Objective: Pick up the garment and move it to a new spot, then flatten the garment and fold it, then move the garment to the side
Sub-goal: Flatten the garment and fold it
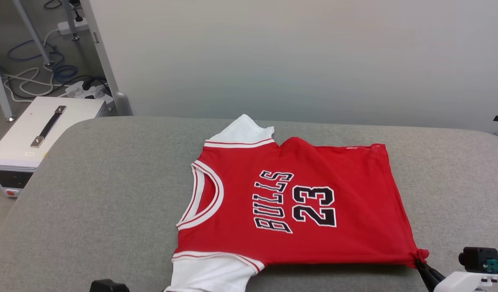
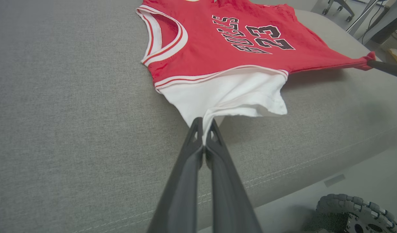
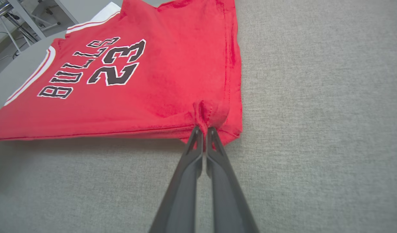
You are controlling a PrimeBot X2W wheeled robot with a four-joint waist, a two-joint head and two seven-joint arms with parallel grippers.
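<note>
Two pinch points on the red, white-sleeved "BULLS 23" fabric shirt, lying print-up on the grey upholstered surface: the left gripper pinches the near white sleeve, the right gripper the hem corner.

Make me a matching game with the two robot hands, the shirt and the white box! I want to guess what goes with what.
Things:
1. left gripper
2. right gripper
3. garment
4. white box

Places or states:
A. beyond the grey table's left edge
B. shut on the red hem corner
C. shut on the white sleeve
D. spread out, print facing up

Pairs: 1-C, 2-B, 3-D, 4-A.
</note>
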